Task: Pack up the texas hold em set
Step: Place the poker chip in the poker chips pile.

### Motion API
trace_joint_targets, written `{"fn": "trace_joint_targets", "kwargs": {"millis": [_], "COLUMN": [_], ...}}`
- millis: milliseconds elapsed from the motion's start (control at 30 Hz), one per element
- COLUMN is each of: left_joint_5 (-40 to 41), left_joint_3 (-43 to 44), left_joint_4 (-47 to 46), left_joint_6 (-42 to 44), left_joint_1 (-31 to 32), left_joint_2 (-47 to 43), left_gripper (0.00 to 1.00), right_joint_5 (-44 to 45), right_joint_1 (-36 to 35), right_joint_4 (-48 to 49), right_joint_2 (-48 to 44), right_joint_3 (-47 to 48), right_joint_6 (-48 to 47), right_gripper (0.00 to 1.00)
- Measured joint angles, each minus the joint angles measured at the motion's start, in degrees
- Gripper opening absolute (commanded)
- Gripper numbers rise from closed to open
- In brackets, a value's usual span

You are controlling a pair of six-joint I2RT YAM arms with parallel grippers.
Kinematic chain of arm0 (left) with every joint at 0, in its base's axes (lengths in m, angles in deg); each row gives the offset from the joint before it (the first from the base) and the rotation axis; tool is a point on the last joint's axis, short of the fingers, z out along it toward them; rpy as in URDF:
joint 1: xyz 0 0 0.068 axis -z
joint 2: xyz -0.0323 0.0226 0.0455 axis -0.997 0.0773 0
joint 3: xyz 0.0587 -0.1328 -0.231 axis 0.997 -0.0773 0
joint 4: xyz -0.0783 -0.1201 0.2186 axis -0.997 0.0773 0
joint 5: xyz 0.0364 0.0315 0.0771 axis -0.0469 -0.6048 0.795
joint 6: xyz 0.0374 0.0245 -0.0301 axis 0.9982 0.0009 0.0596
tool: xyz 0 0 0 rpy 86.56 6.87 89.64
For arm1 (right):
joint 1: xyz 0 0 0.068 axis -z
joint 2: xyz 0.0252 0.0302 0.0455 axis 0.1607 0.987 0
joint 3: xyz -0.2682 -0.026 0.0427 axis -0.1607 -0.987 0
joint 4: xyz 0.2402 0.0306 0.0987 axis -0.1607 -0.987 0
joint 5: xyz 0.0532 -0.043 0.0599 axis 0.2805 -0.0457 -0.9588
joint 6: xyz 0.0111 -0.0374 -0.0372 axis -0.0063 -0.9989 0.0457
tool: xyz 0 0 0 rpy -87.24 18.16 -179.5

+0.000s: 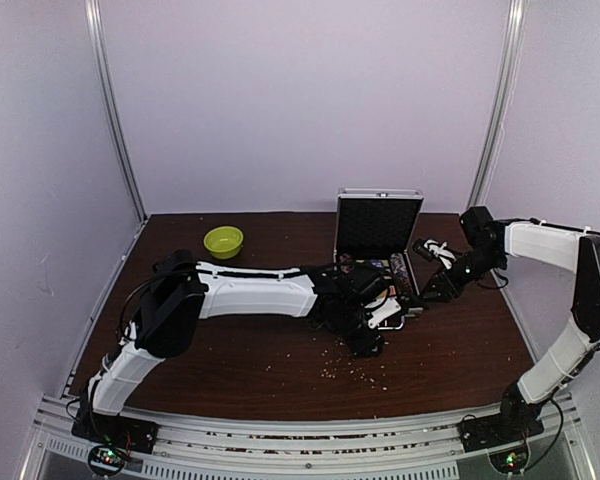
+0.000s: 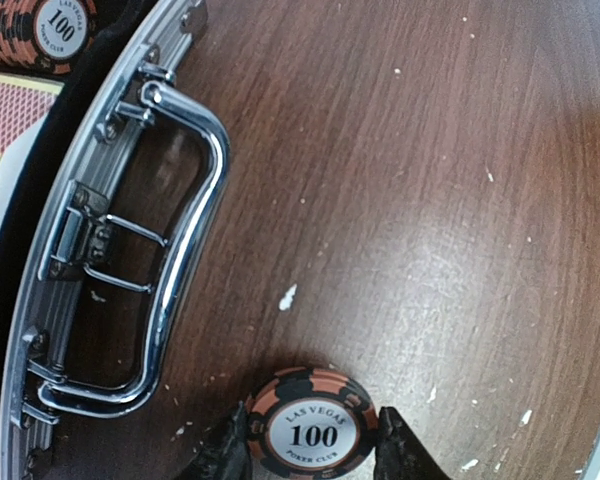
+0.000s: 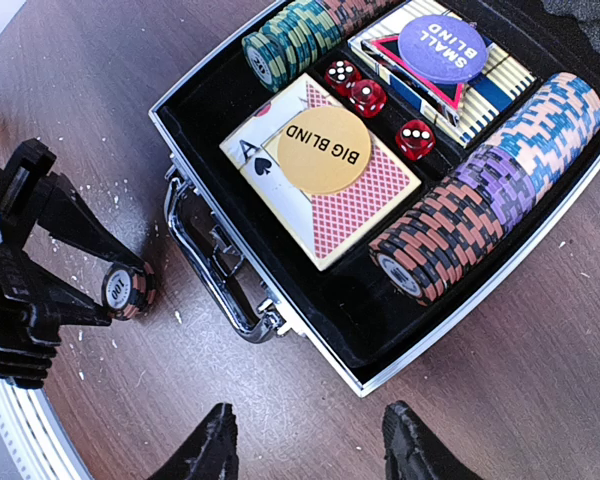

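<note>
The silver briefcase (image 3: 400, 355) lies open on the table, its lid (image 1: 379, 226) upright. Inside are rows of poker chips (image 3: 480, 205), two card decks, a yellow BIG BLIND button (image 3: 323, 150), a purple SMALL BLIND button (image 3: 443, 47) and red dice (image 3: 366, 97). My left gripper (image 2: 315, 445) is shut on a short stack of orange-and-black 100 chips (image 2: 315, 425), held flat just in front of the case handle (image 2: 180, 250); the same stack (image 3: 128, 288) shows in the right wrist view. My right gripper (image 3: 310, 440) hangs open over bare table by the case's near corner, holding nothing.
A lime-green bowl (image 1: 223, 240) sits at the back left of the brown table (image 1: 240, 370). Pale crumbs (image 1: 355, 372) are scattered in front of the left gripper (image 1: 375, 322). The right arm (image 1: 540, 245) reaches in from the right side.
</note>
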Motion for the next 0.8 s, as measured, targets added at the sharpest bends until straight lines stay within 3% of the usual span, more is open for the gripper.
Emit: {"fn": "trace_joint_targets", "kwargs": {"millis": [233, 500, 800], "left_joint_5": [0.04, 0.20, 0.72], "left_joint_3": [0.04, 0.04, 0.85], "left_joint_4": [0.42, 0.48, 0.98], "left_joint_6": [0.31, 0.35, 0.87], "left_joint_1": [0.00, 0.00, 0.00], "left_joint_2": [0.59, 0.59, 0.46], "left_gripper": [0.41, 0.51, 0.53], "right_joint_5": [-0.02, -0.07, -1.31], "right_joint_1": [0.00, 0.00, 0.00], "right_joint_4": [-0.35, -0.55, -2.91], "right_joint_2": [0.00, 0.35, 0.35], "right_joint_3": [0.00, 0.00, 0.31], "right_joint_6": [-0.15, -0.26, -1.55], "right_gripper": [0.51, 0.53, 0.54]}}
